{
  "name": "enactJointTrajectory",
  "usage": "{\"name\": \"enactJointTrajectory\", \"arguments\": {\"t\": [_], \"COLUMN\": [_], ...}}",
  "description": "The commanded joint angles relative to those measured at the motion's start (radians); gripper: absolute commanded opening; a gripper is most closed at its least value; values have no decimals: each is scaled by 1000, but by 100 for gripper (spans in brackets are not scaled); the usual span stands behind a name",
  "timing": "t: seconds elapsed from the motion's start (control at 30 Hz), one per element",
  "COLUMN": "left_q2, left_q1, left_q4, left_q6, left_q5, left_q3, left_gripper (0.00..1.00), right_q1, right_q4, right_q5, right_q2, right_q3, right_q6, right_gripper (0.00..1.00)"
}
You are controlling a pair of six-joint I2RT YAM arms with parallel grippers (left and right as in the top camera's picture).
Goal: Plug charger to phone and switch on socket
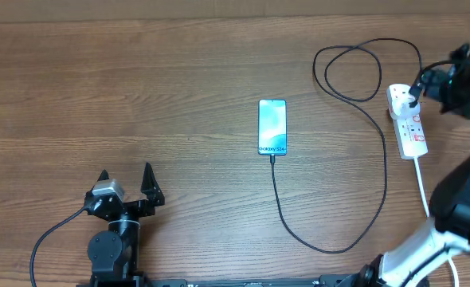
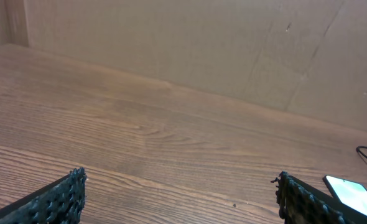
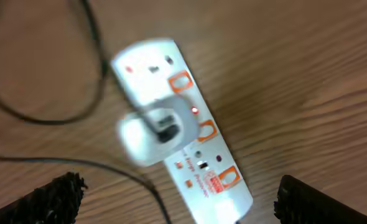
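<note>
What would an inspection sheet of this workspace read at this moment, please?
Surface: wooden table, no spills seen.
Job's things: phone lies flat, screen lit. Socket lies at the right, with a small red light showing. The charger has its tip at the phone's bottom edge and its plug in the socket.
Clutter: nothing seen.
Grippers: left gripper open, empty, apart from the phone. Right gripper open above the socket.
Cables: charger loops loosely beyond the socket. White cord runs toward the right arm.
Surroundings: plain brown wall.
</note>
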Motion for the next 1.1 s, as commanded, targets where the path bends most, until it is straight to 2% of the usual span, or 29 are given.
{"name": "enactJointTrajectory", "arguments": {"t": [0.0,0.33,0.5,0.6,0.7,0.83,1.07], "left_q2": [-11,-11,-11,-11,-11,-11,-11], "left_q1": [6,6,6,6,6,6,6], "left_q4": [3,3,3,3,2,3,2], "left_q6": [23,23,23,23,23,23,23], "left_q5": [-8,-8,-8,-8,-8,-8,-8], "left_q3": [-4,-4,-4,-4,-4,-4,-4], "left_gripper": [99,100,100,100,100,99,99], "right_q1": [27,28,50,100,152,244,283], "right_q4": [2,18,-9,122,295,563,773], "right_q5": [-6,19,-28,-153,-189,-201,-276], "right_q2": [-208,-494,-543,-545,-559,-617,-709], "right_q3": [13,13,-47,-198,-368,-679,-1076], "right_q6": [-5,-24,-19,-19,-19,-19,-11], "right_gripper": [100,100,100,100,100,100,100]}}
